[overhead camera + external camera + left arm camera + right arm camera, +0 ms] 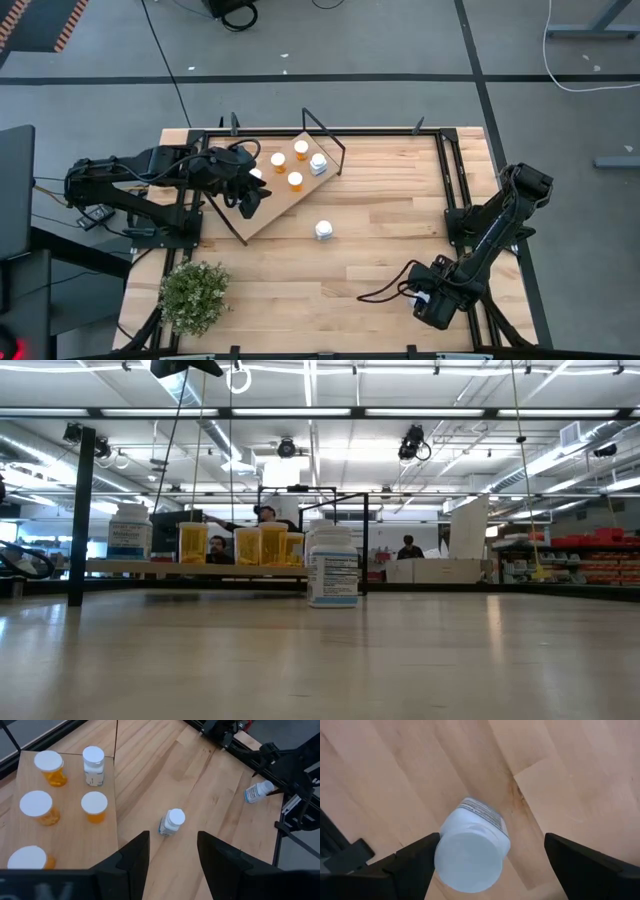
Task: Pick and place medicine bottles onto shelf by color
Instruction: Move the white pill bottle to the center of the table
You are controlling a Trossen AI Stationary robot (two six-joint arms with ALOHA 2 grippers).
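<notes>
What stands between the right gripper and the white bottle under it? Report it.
Nothing visible. The right gripper hangs directly over the white bottle, its open fingers on either side of the bottle, with only bare tabletop around it.

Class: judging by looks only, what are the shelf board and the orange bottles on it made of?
The shelf board looks like pale matte wood, with faint grain visible. The orange bottles look like translucent plastic, since light glows through their bodies, under opaque white caps, probably plastic too.
</notes>
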